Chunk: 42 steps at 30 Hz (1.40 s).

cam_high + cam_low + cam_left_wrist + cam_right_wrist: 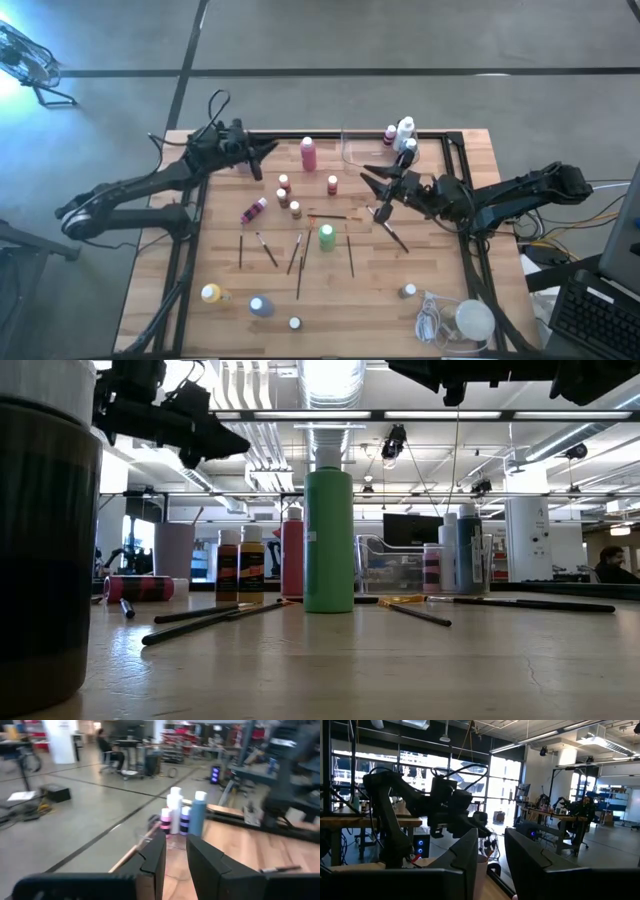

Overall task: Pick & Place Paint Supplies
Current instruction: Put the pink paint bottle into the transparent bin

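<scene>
Overhead, both tools, left point(268, 150) and right point(372, 186), hang slightly parted, grasping nothing.

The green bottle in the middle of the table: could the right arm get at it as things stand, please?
Probably yes. The green bottle stands upright and apart from its neighbours, with only thin paintbrushes lying beside it. The right gripper is raised off the table, with nothing between them.
</scene>
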{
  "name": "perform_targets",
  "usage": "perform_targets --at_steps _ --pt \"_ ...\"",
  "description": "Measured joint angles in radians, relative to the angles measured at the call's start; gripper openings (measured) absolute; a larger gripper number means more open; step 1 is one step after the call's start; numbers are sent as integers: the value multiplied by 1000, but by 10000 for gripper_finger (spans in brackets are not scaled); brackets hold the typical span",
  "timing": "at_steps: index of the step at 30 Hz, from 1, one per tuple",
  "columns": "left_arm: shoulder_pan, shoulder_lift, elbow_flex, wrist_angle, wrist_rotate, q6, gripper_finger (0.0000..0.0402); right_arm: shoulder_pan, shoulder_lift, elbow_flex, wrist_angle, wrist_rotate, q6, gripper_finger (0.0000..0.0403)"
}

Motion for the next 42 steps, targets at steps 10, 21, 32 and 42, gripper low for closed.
perform_targets --at_steps 10,21,32,42 --pt "-58 101 74 -3 -17 53 178 0 0 0 -7 0 -2 133" --pt "-57 296 117 -4 -139 125 195 0 0 0 -10 0 1 159" --pt "-54 491 197 -2 -222 180 195 0 -1 0 -18 0 0 177" --pt "-52 508 196 -6 -223 169 195 -1 -1 0 -19 0 -2 181"
